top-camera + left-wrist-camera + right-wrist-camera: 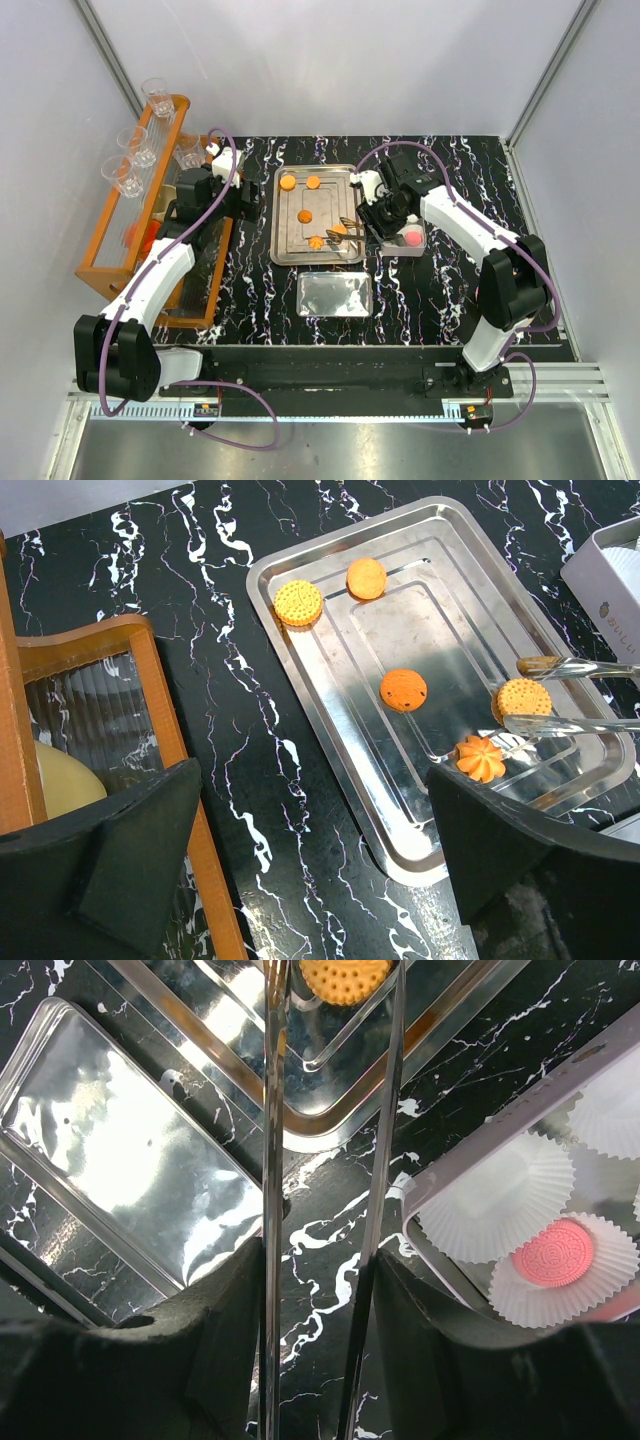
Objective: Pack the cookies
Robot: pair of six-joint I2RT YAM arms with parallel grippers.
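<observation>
Steel tongs (270,1160) clamped in right fingers (200,1340), straddling cookie (345,978) near tray (330,1135) rim | left fingers (130,870) wide

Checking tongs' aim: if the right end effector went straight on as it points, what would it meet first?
Tongs in the right end effector would likely meet the round orange cookie on the steel tray; their tips flank it, though height is unclear.
</observation>
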